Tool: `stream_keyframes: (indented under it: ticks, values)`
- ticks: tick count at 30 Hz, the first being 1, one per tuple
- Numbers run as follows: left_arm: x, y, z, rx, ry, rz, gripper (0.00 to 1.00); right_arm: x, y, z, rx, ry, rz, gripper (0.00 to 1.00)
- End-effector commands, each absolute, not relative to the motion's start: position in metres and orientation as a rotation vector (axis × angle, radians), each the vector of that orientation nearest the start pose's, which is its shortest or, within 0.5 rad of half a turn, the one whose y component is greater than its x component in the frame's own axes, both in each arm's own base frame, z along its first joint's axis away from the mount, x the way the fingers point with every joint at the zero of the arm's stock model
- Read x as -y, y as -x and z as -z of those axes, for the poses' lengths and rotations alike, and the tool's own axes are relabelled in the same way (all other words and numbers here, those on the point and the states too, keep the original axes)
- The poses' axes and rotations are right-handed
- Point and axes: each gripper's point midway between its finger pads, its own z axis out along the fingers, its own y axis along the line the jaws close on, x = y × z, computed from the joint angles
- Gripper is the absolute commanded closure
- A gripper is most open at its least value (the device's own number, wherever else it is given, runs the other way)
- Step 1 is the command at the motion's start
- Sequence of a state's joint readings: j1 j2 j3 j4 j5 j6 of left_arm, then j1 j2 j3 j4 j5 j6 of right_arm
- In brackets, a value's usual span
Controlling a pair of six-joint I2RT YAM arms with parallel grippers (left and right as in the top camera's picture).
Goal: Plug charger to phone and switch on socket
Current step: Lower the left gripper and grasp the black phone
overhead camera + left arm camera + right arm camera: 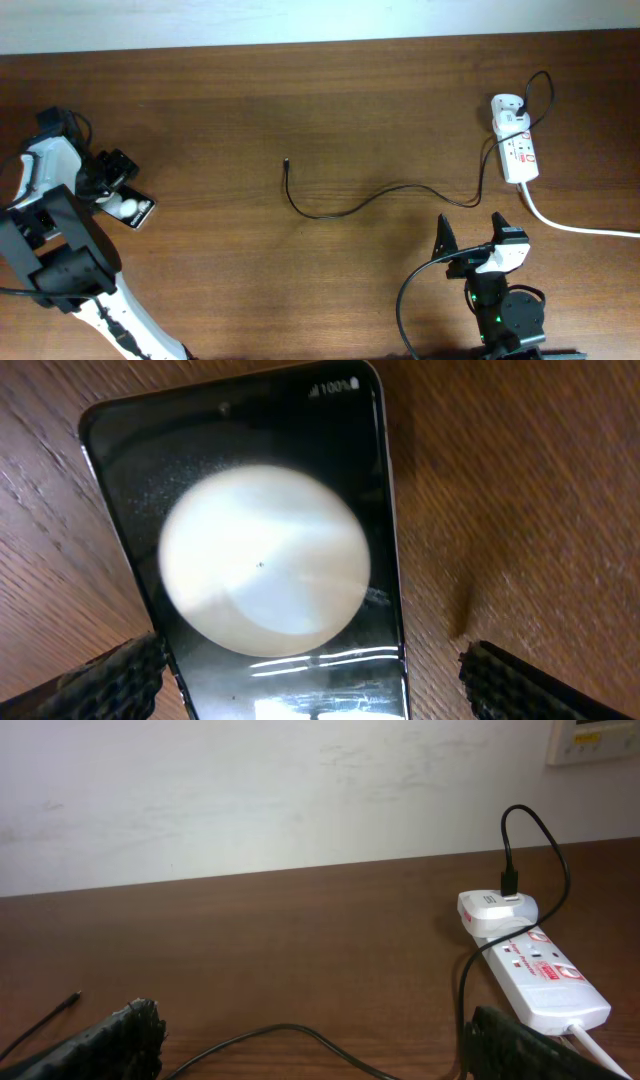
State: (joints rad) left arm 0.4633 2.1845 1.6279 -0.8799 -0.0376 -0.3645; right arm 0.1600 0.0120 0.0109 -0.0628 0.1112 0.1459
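The phone (260, 560) lies flat on the table at the far left (138, 212), its black screen showing a big white round blob and "100%". My left gripper (310, 685) is open just above it, one finger on each side of its near end (122, 198). The charger's black cable (340, 210) snakes across the middle of the table, and its plug tip (287, 161) lies free. The cable runs to the white adapter (508, 107) plugged into the socket strip (521, 156). My right gripper (470, 245) is open and empty, with the cable (290, 1032) lying ahead of its fingers (320, 1045).
The socket's thick white cord (580, 228) runs off the right edge. In the right wrist view the plug tip (72, 997) is at the left, with the adapter (497, 910) and strip (545, 982) at the right. A pale wall stands behind the table's far edge.
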Motion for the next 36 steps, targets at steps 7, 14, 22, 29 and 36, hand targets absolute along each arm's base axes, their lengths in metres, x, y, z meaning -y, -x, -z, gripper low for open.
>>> stream_keyframes:
  ticks: [7, 14, 22, 29, 36]
  values:
    - [-0.217, -0.397, -0.005, -2.710, 1.256, -0.075, 0.01, -0.019, -0.245, -0.158, -1.639, -0.072, -0.133, 0.01]
    - [-0.220, -0.401, -0.005, -2.692, 1.250, -0.081, 0.01, -0.019, -0.245, -0.158, -1.639, -0.072, -0.133, 0.01]
    - [-0.217, -0.398, -0.004, -2.709, 1.255, -0.080, 0.01, -0.019, -0.245, -0.158, -1.639, -0.072, -0.133, 0.01]
    - [-0.213, -0.385, -0.002, -2.756, 1.284, -0.078, 0.01, -0.019, -0.245, -0.158, -1.639, -0.072, -0.133, 0.01]
    - [-0.211, -0.380, 0.003, -2.769, 1.289, -0.077, 0.01, -0.019, -0.245, -0.158, -1.639, -0.072, -0.133, 0.01]
